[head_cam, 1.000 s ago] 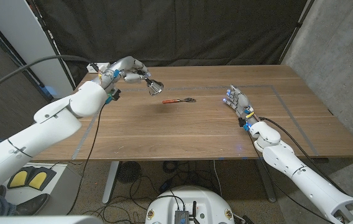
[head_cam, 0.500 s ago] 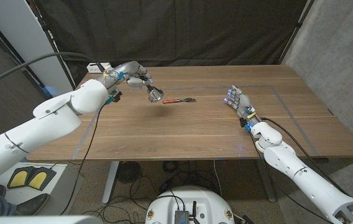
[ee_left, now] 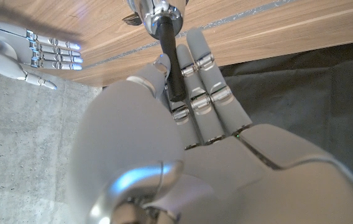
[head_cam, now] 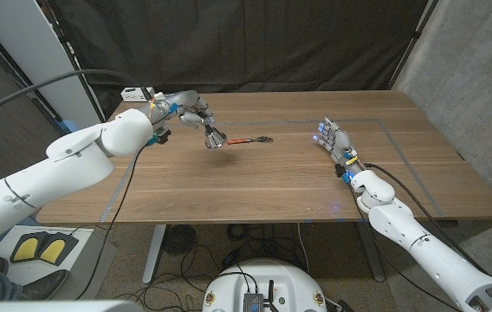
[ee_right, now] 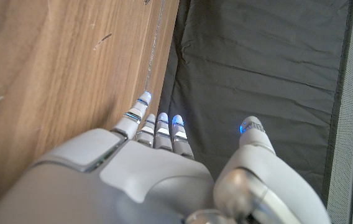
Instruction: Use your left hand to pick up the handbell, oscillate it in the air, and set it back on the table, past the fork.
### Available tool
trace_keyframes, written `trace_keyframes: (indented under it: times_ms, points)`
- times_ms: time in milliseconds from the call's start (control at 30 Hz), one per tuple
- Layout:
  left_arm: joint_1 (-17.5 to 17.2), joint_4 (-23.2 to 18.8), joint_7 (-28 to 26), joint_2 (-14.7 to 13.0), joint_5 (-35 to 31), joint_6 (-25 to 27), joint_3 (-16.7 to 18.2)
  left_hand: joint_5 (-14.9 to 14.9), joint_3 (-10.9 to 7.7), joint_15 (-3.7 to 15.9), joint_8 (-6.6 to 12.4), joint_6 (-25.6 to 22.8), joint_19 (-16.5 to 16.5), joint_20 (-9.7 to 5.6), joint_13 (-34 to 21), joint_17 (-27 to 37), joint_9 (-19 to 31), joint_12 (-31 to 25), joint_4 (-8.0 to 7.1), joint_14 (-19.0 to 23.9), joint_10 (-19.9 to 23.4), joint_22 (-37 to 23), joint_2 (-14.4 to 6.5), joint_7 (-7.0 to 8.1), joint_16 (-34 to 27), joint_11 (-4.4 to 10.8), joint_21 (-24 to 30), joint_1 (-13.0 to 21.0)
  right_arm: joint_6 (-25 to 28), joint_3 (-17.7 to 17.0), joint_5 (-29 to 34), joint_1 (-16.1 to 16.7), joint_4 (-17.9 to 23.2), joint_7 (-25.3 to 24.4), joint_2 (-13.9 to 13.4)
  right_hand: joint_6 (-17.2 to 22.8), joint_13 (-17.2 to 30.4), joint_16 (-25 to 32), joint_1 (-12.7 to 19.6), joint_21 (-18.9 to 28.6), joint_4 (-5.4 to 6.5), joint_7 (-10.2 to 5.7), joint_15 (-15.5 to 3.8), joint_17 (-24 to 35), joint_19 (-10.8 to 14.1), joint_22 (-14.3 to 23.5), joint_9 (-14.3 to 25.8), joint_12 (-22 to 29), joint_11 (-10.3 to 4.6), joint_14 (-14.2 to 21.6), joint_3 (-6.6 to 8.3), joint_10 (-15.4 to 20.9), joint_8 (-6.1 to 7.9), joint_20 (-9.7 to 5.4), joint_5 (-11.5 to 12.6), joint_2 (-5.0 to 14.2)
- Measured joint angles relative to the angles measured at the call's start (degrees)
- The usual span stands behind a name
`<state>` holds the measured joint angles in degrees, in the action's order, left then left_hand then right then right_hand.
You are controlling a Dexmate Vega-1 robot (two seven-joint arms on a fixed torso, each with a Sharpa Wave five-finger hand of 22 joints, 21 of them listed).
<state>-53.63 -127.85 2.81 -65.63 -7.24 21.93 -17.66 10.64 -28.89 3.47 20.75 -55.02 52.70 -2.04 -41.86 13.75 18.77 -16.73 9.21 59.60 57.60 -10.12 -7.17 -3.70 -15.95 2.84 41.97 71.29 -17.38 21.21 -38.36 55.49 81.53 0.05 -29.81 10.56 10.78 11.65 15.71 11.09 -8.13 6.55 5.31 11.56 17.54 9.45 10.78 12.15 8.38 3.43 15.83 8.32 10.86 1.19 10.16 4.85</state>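
My left hand point(head_cam: 185, 107) holds the handbell point(head_cam: 214, 136) by its black handle above the table's far left part, the silver bell tilted down and toward the fork. In the left wrist view the black handle point(ee_left: 170, 62) runs between my thumb and fingers, with the silver bell point(ee_left: 155, 7) at the far end. The fork point(head_cam: 249, 139), red-handled with a dark head, lies on the wooden table point(head_cam: 289, 173) just right of the bell. My right hand point(head_cam: 333, 140) hovers above the table at the right, fingers apart, holding nothing; its fingers point(ee_right: 158, 127) reach over the wood.
A white power strip point(head_cam: 138, 94) lies at the table's far left corner. A dark curtain hangs behind the table. A taped line marks a rectangle on the wood. My right hand point(ee_left: 30, 53) also shows across the table in the left wrist view.
The left hand has swung the handbell lower and closer to the table, with the bell now tilted downward beside the fork. The right hand has stayed still.
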Motion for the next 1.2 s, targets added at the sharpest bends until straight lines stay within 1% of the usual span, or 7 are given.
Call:
trace_keyframes:
  times_ms: [67, 133, 500, 733, 767, 933, 1200]
  points:
    - [0.5, 0.0, 0.7, -0.1, -0.3, 0.2, -0.6, 0.0, 0.0, 0.0, 0.0, 0.0, 0.0, 0.0, 0.0, 0.0, 0.2, 0.0, 0.0, 0.0, 0.0, 0.0, 0.0, 0.0, 0.0, 0.0, 0.0, 0.0, -0.2, -0.1, 0.2, 0.2, 0.2, -0.2, -0.1, 0.6, 0.0, 0.4, 0.0, 0.4, 0.0, -0.2, -0.31, 0.0, 1.2, 0.0, 0.0, 0.2, -0.51, 1.1, 0.0, 0.5, 0.18, 0.09, 0.0, 0.0]
    - [1.2, 0.0, 1.3, -0.1, -0.6, 0.3, -1.3, 0.0, 0.0, 0.0, 0.0, 0.0, 0.0, 0.0, 0.0, 0.0, 0.3, 0.0, 0.0, 0.0, 0.0, 0.0, 0.0, 0.0, 0.0, 0.01, 0.0, 0.0, -0.5, -0.1, 0.4, 0.3, 0.4, -0.4, -0.1, 1.0, 0.0, 0.7, 0.0, 0.4, 0.0, -0.44, -0.19, 0.0, 1.7, 0.0, 0.0, 0.4, -0.29, 1.4, 0.0, 0.9, 0.38, 0.03, 0.0, 0.0]
    - [4.2, 0.9, 4.2, 0.5, -2.9, 0.3, -4.9, 0.0, 0.0, 0.0, 0.0, 0.0, -0.3, 0.3, -0.2, 0.0, 0.3, 0.0, 0.0, 0.0, 0.0, 0.0, 0.0, 0.02, -0.2, 0.0, 0.0, 0.0, -1.7, -0.5, 1.2, 1.1, 1.1, -1.2, -0.3, 1.9, 0.0, 0.7, 0.0, 0.4, 0.25, -0.31, 0.01, 0.0, 1.7, 0.0, 0.0, 0.4, -0.5, 1.6, -0.25, 1.1, 0.41, 0.04, 0.0, 0.0]
    - [4.6, 0.9, 5.2, 0.7, -5.7, 0.9, -5.5, 0.0, 0.02, 0.0, -0.21, 0.0, -0.3, 0.3, -0.4, 0.0, 0.5, 0.0, 0.02, 0.0, 0.0, 0.0, 0.0, 0.03, -0.2, 0.03, 0.0, 0.0, -1.9, -0.8, 1.2, 1.7, 1.5, -1.4, -0.3, 2.1, 0.0, 0.7, 0.0, 0.4, 0.25, -0.11, 0.01, 0.0, 1.7, 0.0, 0.0, 0.4, -0.19, 1.6, -0.25, 1.4, 0.41, 0.04, 0.0, 0.0]
    - [5.4, 0.9, 5.3, 1.2, -6.0, 1.0, -7.0, 0.0, 0.02, 0.0, -0.21, 0.0, -0.3, 0.3, -0.4, 0.0, 0.5, 0.0, 0.02, 0.0, 0.0, 0.0, 0.0, 0.03, -0.2, 0.03, 0.0, 0.0, -2.2, -0.8, 1.3, 1.7, 1.5, -1.8, -0.3, 2.1, 0.0, 0.7, 0.0, 0.4, 0.25, -0.11, 0.01, 0.0, 1.7, 0.0, 0.0, 0.4, -0.19, 1.6, -0.25, 1.4, 0.41, 0.04, 0.0, 0.0]
    - [5.9, 1.0, 5.4, 1.9, -8.2, 1.6, -8.4, 0.0, 0.03, 0.0, -0.21, 0.0, -0.6, -0.01, -0.4, 0.0, 0.5, 0.0, 0.03, 0.0, 0.0, 0.0, 0.0, 0.03, -0.2, 0.04, 0.0, 0.0, -2.8, -1.0, 1.5, 2.0, 1.6, -2.4, -0.1, 2.5, 0.0, 0.7, 0.0, 0.4, 0.25, 0.2, -0.11, 0.0, 1.9, 0.0, 0.0, 0.4, -0.01, 1.7, -0.25, 1.9, 0.41, 0.25, 0.0, 0.0]
    - [6.0, 1.3, 5.5, 2.9, -10.0, 1.9, -9.8, -0.1, 0.04, 0.0, -0.2, 0.0, -0.6, -0.01, -0.2, 0.0, 0.5, 0.0, 0.03, 0.0, 0.0, 0.0, 0.0, 0.04, -0.2, 0.19, 0.4, 0.0, -3.7, -1.1, 1.9, 2.1, 1.8, -2.9, 0.1, 2.8, 0.0, 0.6, 0.0, 0.4, 0.25, -0.11, 0.12, 0.0, 2.2, 0.0, 0.0, 0.4, -0.19, 2.1, -0.25, 2.0, 0.41, 0.05, 0.0, 0.0]
